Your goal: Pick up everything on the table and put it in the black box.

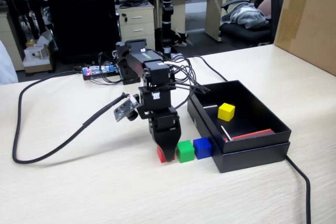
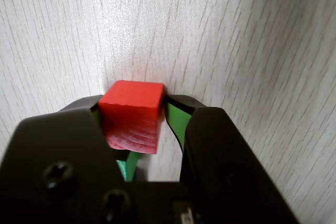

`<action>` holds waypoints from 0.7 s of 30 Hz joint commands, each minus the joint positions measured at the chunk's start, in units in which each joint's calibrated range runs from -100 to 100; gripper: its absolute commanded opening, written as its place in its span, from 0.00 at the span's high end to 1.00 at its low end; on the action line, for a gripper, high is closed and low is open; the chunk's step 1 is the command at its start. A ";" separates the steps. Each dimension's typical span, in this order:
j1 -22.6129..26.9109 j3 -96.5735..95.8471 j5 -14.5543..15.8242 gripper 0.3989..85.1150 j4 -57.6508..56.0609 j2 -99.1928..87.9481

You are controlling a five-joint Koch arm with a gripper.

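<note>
A red cube (image 1: 161,155) (image 2: 131,114) rests on the pale wooden table (image 1: 79,182), and my gripper (image 1: 167,156) (image 2: 135,101) points straight down over it. The jaws stand on either side of the cube and both touch it. A green cube (image 1: 185,151) and a blue cube (image 1: 202,148) stand in a row just right of the red one, next to the black box (image 1: 252,155). A yellow cube (image 1: 226,111) lies inside the box.
A red strip (image 1: 252,134) and a thin white stick (image 1: 226,132) also lie in the box. A thick black cable (image 1: 21,129) loops over the left of the table and another (image 1: 300,182) runs off front right. A cardboard box (image 1: 310,19) stands far right.
</note>
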 commanded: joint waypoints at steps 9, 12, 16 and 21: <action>0.78 -5.68 1.71 0.96 -7.01 -29.78; 4.20 -8.68 1.76 0.96 -7.01 -44.12; 8.50 -8.04 2.64 0.96 -6.84 -46.99; 12.11 -5.23 4.10 0.96 -5.28 -35.63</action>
